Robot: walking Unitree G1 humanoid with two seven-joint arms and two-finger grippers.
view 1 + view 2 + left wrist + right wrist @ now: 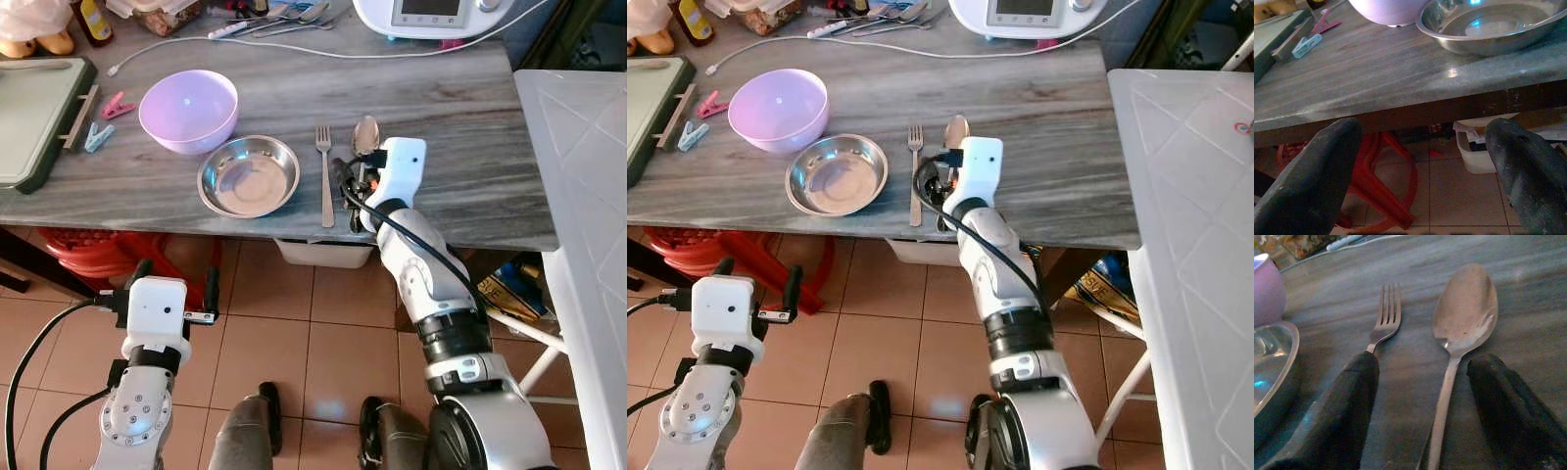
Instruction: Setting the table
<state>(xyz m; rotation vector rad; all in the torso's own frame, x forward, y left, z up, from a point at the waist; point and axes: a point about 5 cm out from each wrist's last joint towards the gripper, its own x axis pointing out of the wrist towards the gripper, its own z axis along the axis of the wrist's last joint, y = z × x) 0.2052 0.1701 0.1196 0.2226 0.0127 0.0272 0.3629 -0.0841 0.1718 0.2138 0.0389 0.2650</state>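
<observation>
Straddling the spoon (1462, 333) handle, my right gripper (1422, 406) sits fingers spread on the table (470, 147), fork (324, 176) just beside (steel dish (249, 175) further left); left gripper (1420, 166) hangs open below the edge.

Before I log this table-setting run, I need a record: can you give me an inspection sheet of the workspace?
Surface: grey wood-grain table.
Job's things: purple bowl, steel dish, fork and spoon lying side by side.
Clutter: clothespins, green tray, white appliance, cutlery pile.
Grippers: right tool open, astride the spoon handle; left tool open, below the table edge.
Cables: white cable across the table's back.
Surroundings: tiled floor, red stool, white table.
</observation>
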